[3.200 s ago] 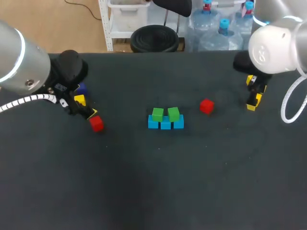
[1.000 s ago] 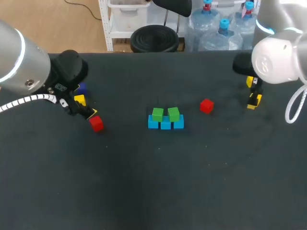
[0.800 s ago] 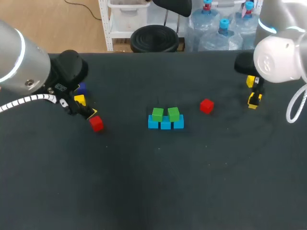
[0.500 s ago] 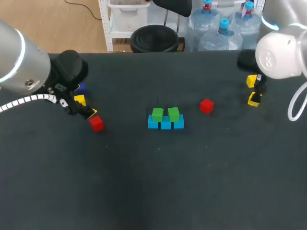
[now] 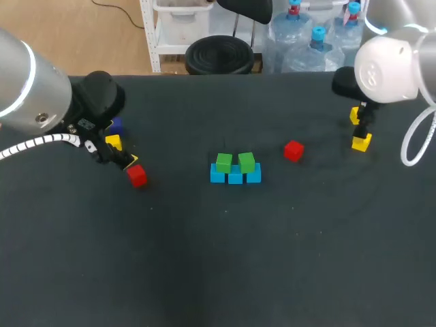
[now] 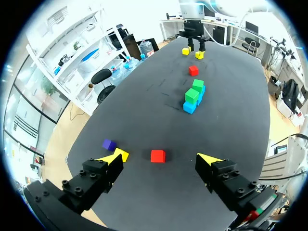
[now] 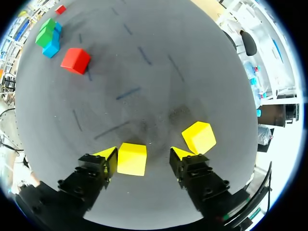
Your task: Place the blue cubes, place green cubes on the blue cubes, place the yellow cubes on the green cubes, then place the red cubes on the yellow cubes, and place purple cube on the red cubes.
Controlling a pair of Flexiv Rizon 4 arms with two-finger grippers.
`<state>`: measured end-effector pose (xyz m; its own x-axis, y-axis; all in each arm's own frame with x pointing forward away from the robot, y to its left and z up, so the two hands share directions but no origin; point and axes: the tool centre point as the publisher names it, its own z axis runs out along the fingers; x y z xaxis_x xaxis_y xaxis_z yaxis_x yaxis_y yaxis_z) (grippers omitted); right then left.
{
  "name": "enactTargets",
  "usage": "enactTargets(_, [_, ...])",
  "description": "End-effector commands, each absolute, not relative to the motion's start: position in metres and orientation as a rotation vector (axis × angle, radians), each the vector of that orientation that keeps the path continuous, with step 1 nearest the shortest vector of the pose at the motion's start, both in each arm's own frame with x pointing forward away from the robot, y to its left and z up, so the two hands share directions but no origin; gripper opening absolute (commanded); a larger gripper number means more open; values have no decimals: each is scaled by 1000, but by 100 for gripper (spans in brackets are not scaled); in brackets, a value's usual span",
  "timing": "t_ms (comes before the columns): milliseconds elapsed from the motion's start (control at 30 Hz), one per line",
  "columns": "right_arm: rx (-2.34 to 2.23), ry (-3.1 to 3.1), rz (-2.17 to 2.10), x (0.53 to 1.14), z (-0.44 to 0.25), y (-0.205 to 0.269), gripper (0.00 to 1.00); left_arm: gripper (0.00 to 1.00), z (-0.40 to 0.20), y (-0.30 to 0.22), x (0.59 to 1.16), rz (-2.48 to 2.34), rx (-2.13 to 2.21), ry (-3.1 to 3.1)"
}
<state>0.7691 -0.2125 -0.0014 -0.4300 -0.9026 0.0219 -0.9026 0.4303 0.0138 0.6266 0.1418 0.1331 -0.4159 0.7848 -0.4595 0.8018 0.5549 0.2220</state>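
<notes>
Starting the yellow layer

Blue cubes (image 5: 235, 176) and both green cubes (image 5: 224, 162) are stacked at the middle of the bench (image 5: 218, 259); yellows, reds and purple are still to go. My right end effector (image 7: 143, 155) is open around one yellow cube (image 7: 131, 159), not yet clamped, with a second yellow (image 7: 198, 136) just beside it. My left end effector (image 6: 160, 161) hangs open above a red cube (image 6: 157, 156), near the purple cube (image 6: 109, 144)
</notes>
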Motion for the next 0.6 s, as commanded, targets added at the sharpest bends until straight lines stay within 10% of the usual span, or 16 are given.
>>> enactTargets(33, [1659, -2629, -8, 772, -2, -213, 64, 100, 133, 143, 627, -49, 1277, 2271])
enactTargets(200, [1660, -2627, -4, 772, -2, -213, 61, 100, 133, 143, 627, -49, 1277, 2271])
enactTargets(600, [1623, -2620, -30, 773, -7, -211, 19, 100, 133, 143, 627, -49, 1277, 2271])
